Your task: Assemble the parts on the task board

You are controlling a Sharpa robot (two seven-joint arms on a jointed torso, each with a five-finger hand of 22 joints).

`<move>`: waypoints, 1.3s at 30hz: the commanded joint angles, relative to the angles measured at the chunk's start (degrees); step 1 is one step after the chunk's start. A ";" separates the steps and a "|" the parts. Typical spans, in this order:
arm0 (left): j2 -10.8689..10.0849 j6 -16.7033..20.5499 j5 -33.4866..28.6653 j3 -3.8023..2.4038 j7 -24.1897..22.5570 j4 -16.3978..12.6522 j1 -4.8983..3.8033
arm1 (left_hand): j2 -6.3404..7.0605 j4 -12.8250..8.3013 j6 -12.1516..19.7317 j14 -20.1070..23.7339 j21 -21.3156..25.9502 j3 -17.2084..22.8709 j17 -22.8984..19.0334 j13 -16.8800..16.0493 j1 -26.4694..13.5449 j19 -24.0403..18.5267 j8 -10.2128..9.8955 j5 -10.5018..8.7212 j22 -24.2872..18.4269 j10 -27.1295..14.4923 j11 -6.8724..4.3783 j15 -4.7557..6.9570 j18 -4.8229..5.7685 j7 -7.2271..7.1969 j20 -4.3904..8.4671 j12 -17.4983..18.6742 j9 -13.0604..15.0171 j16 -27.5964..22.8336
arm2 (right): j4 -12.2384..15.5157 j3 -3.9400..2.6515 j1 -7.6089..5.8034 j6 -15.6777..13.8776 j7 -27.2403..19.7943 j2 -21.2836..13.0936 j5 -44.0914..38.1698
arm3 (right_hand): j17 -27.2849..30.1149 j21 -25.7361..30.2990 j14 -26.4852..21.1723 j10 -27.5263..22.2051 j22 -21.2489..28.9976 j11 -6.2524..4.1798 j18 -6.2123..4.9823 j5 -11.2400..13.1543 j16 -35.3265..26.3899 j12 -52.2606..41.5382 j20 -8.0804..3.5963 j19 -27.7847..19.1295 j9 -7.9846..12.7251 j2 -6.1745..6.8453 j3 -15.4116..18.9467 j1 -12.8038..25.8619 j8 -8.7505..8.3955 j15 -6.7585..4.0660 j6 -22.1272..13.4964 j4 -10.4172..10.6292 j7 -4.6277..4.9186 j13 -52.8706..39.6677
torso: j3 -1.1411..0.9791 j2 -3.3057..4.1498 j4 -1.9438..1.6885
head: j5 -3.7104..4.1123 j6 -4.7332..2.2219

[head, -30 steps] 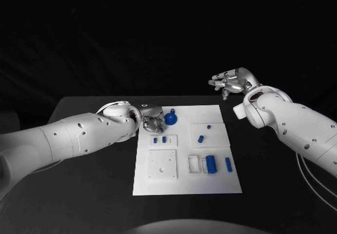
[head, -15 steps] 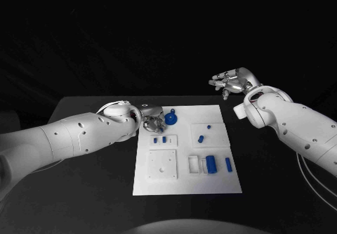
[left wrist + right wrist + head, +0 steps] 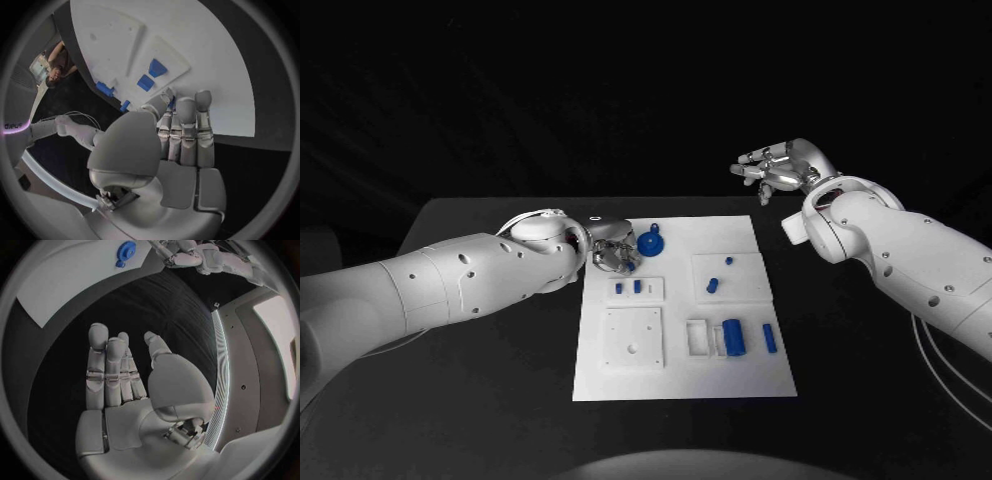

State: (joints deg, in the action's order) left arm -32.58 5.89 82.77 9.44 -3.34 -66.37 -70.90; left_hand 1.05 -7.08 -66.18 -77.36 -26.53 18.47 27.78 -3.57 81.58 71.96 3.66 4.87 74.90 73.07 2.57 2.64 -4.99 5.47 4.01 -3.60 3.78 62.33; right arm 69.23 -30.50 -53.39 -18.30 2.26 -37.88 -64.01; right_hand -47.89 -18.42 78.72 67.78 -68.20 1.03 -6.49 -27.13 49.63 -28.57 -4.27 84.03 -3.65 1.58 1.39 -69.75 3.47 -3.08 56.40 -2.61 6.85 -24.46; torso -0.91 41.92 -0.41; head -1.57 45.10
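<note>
Both hands differ: right hand [image 3: 773, 168] spread empty; left hand [image 3: 607, 252] possibly pinching a half-hidden blue part [image 3: 170, 102].

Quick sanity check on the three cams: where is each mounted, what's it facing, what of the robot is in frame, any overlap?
Head view: on the robot's head, looking down at the task board; both white arms show, left hand at the board's far left edge, right hand raised beyond the table.
Left wrist view: behind the left hand, facing the task board.
Right wrist view: behind the right hand, facing the black table and a board corner.
Shared: head and right wrist views both show the round blue part.
</note>
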 commanded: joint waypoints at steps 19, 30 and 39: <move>-0.06 2.12 -1.41 0.33 1.34 0.28 0.57 | 2.64 1.02 3.25 -0.38 1.09 2.24 -0.42 0.12 -1.01 0.78 -0.06 -0.19 1.07 -1.74 0.55 -0.65 -1.81 -0.13 -0.96 0.24 -0.01 -0.61 | -0.04 0.00 0.28 0.46 -0.19 -0.01 -0.47 | 0.16 0.50 -0.34 0.11 0.27 -0.02 -0.97 -0.27 -0.02 0.24 -0.17 2.10 -0.09 -0.18 0.12 0.12 0.13 -0.19 -0.50 0.23 0.21 0.15 | 0.01 0.00 0.00 | -0.06 -0.03; -0.51 2.64 -1.48 0.28 1.61 0.38 0.57 | 3.36 0.97 3.92 -0.29 1.22 2.91 -0.49 0.14 -0.66 0.78 -0.07 -0.09 1.12 -2.80 0.95 -0.89 -2.00 -0.09 -1.13 0.26 -0.03 -0.68 | -0.23 0.00 0.55 0.89 -0.22 -0.06 -0.47 | 0.40 1.26 -0.36 0.70 1.00 0.21 -1.16 -0.16 -0.14 3.34 -0.03 2.10 -0.10 -0.15 -0.06 0.07 0.14 -0.05 -0.60 0.25 0.31 2.68 | 0.03 0.00 -0.01 | -0.01 0.03; -0.96 2.57 -1.34 0.25 2.17 0.41 0.56 | 3.65 0.17 3.94 -0.19 0.87 4.05 -0.52 0.14 0.20 0.61 -0.06 0.52 1.29 -3.17 1.20 -1.04 -2.34 -0.07 -1.26 0.25 -0.02 -0.66 | -0.28 0.00 0.75 1.24 -0.18 -0.20 -0.48 | 0.52 1.52 -0.37 2.16 1.48 0.51 -1.31 -0.10 -0.18 7.90 0.10 2.08 -0.10 -0.15 -0.33 0.11 0.14 0.13 -0.50 0.15 0.41 8.12 | -0.01 -0.01 0.03 | -0.08 -0.08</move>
State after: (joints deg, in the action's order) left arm -33.43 8.15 81.51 9.65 -1.98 -66.03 -70.41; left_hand 4.51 -6.98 -62.63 -77.59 -25.49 22.34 27.34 -3.39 81.55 72.49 3.82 5.15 74.93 70.20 3.79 2.03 -6.63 5.21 3.05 -3.19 3.81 61.86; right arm 68.93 -30.50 -52.70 -18.11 2.33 -38.05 -64.08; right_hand -47.43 -17.24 78.51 69.54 -66.74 1.53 -7.12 -27.13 49.63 -20.76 -4.26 84.04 -3.70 1.58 1.39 -69.75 3.47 -3.28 56.20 -2.61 7.04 -16.44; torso -0.88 41.92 -0.40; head -1.63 45.08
